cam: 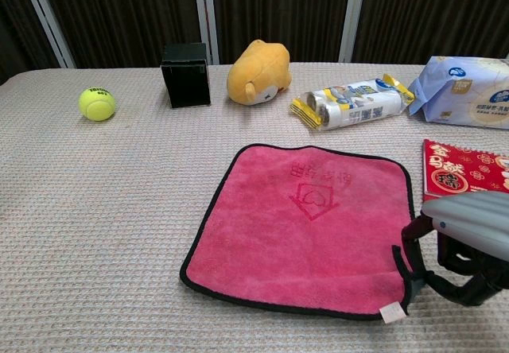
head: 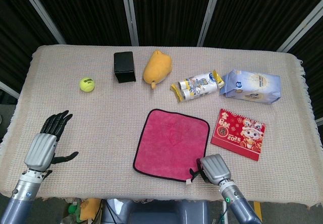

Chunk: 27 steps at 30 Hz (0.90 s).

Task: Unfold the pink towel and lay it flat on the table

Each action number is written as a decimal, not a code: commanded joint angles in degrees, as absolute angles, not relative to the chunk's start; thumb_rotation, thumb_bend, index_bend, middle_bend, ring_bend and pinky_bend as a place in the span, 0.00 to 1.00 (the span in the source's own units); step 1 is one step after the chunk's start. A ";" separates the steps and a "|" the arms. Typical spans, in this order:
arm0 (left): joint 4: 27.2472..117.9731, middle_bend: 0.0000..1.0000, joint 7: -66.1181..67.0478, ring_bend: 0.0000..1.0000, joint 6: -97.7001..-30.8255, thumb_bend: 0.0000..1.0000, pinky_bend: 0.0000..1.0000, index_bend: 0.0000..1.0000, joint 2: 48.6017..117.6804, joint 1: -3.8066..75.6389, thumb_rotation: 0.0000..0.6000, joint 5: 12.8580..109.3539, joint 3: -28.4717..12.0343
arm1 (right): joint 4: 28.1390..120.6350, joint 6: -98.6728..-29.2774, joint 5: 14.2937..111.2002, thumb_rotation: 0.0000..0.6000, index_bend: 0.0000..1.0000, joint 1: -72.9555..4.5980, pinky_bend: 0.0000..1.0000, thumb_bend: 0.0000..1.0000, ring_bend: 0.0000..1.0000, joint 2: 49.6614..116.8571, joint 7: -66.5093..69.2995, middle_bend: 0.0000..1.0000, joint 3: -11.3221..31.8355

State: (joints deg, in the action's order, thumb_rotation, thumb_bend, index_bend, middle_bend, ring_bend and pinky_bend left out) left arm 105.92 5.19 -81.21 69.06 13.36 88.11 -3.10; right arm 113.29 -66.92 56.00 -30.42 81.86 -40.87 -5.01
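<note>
the pink towel [head: 172, 144] lies spread in a single flat layer on the bench [head: 101, 123], pink face up, black edging visible all round, near the front edge at centre. the right hand [head: 214, 168] sits at the towel's front-right corner; its dark fingers [cam: 413, 246] curl against the towel's edge beside the white label. whether they pinch the hem cannot be told. the left hand [head: 49, 142] rests well apart at the front-left of the bench, fingers spread wide, holding nothing.

just right of the towel lies a red calendar [head: 238, 133]. behind the towel, from left to right: a tennis ball [head: 87, 84], a black box [head: 124, 66], a yellow plush toy [head: 157, 67], a wrapped pack of paper rolls and a pale blue tissue pack [head: 251, 86]. none touches the towel.

the towel is soft pile fabric, roughly square with rounded corners, with an embossed emblem. the bench cover is a beige woven cloth.
</note>
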 commanded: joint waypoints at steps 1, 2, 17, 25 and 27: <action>105.98 0.00 5.14 0.00 -81.27 0.05 0.00 0.00 69.01 13.33 1.00 88.16 -3.11 | 113.57 -66.96 55.77 1.00 0.74 -30.32 0.80 0.51 1.00 81.66 -41.33 0.98 -5.33; 106.01 0.00 5.13 0.00 -81.28 0.05 0.00 0.00 68.98 13.31 1.00 88.18 -3.11 | 113.70 -66.92 55.59 1.00 0.70 -30.31 0.80 0.51 1.00 81.58 -41.55 0.98 -5.47; 105.95 0.00 5.05 0.00 -81.05 0.05 0.00 0.00 68.85 13.32 1.00 88.05 -3.14 | 113.92 -66.37 50.75 1.00 0.00 -31.46 0.80 0.43 0.97 81.40 -45.68 0.98 -5.87; 105.94 0.00 5.09 0.00 -80.92 0.05 0.00 0.00 68.91 13.35 1.00 87.87 -3.19 | 113.87 -66.54 48.93 1.00 0.00 -32.03 0.78 0.37 0.95 81.43 -46.98 0.96 -5.85; 105.89 0.00 5.10 0.00 -80.82 0.05 0.00 0.00 68.92 13.37 1.00 87.86 -3.16 | 113.13 -67.39 50.03 1.00 0.00 -32.00 0.76 0.37 0.93 81.46 -47.06 0.94 -5.61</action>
State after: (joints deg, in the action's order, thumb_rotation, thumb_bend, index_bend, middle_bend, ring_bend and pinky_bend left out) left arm 105.88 5.10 -80.82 68.92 13.37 87.86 -3.16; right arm 113.54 -66.92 49.41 -32.01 81.44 -47.00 -5.75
